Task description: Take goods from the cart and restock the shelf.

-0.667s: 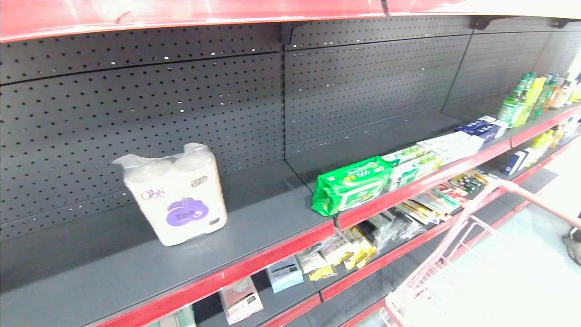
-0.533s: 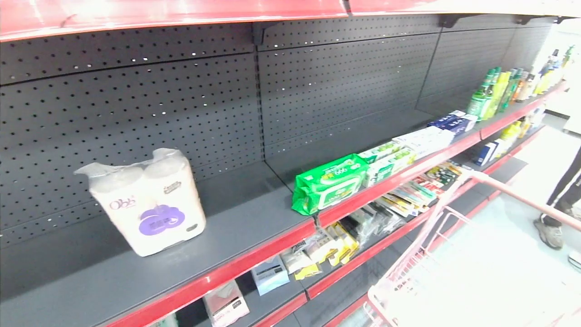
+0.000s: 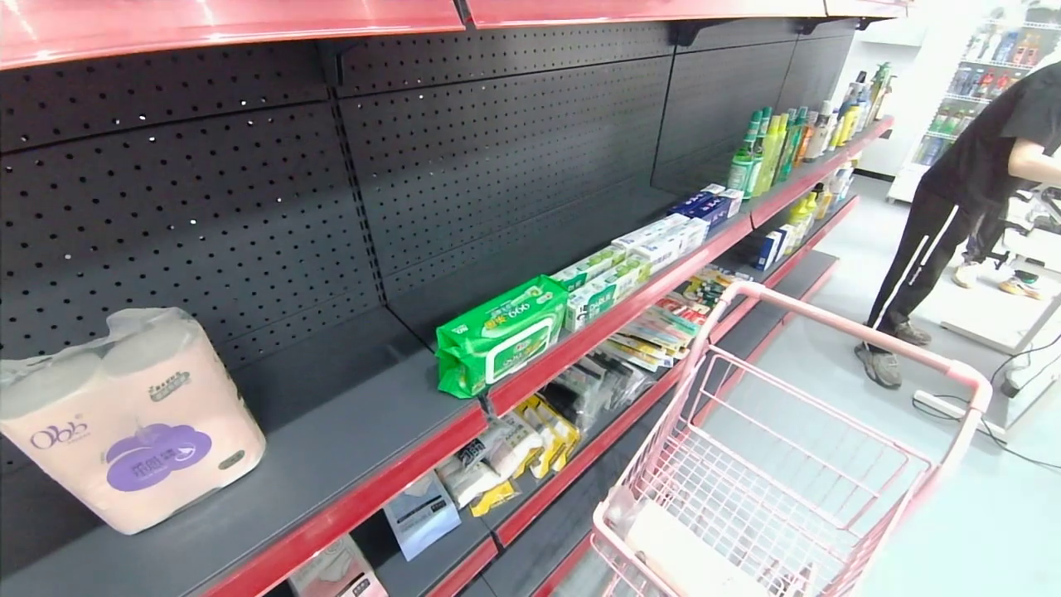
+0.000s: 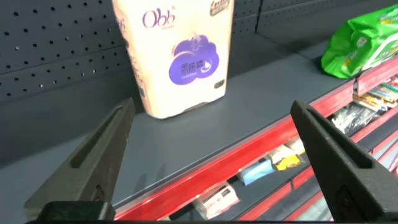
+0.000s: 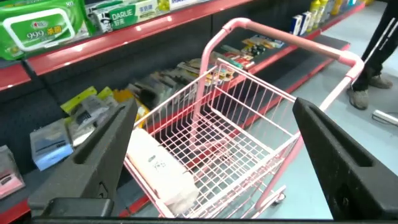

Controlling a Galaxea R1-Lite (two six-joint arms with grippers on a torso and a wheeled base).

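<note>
The shelf (image 3: 348,464) carries its goods near the red front edge, printed faces outward, likely so shoppers can see them. The pink cart (image 3: 971,383) stands just beside it, probably to keep stock within reach. A toilet-roll pack (image 3: 133,423) stands upright on the deck, and a green wipes pack (image 3: 497,332) lies farther right. A white package (image 5: 158,168) — the stock to fetch — lies in the cart. The left gripper (image 4: 212,107) hangs spread and empty before the rolls, the right gripper (image 5: 214,104) likewise over the cart. Purple print marks the rolls.
</note>
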